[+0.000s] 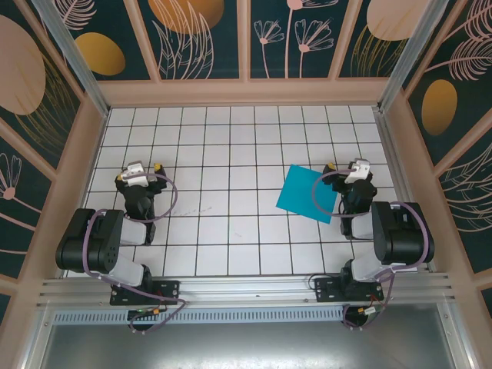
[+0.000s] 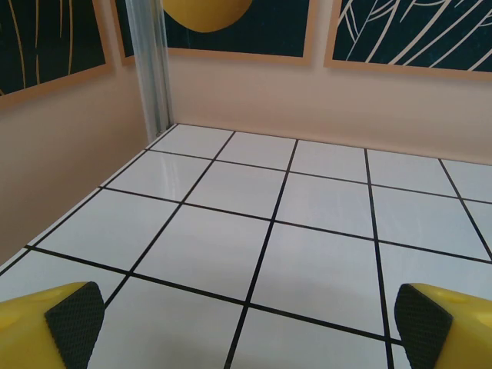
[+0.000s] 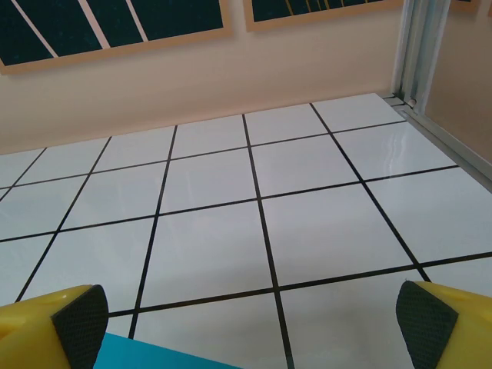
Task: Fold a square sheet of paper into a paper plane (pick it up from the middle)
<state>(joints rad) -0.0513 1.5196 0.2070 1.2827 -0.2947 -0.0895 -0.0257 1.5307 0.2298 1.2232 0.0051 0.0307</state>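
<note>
Teal-blue and flat, the square sheet of paper is lying on the white gridded worktop, right of centre, turned a little so that its edges are running askew to the grid lines. No crease is showing on it from above. It is reading as a plain, unfolded square.

The right claw is sitting just beside the sheet's right edge. Whether it is touching the paper cannot be told from overhead. In the right wrist view its yellow fingers with dark pads are standing wide apart with nothing between them, and a sliver of the teal sheet is peeking in at the bottom left, beneath the left finger. The left claw is hovering well apart from the paper, over on the left side of the worktop. Its own wrist view is showing its pads spread wide too, gripping nothing, with bare tiles ahead.

Judging by this, the task is sitting at its very beginning. The sheet is not yet lifted from its middle, no fold is made, and no paper plane is taking shape. Everything is left to do: the pickup, each crease and the wings. The right claw looks the better placed, though it would need to come over the sheet's centre first. Thin paper lying flush on a smooth surface is likely to be awkward to pinch.
</note>
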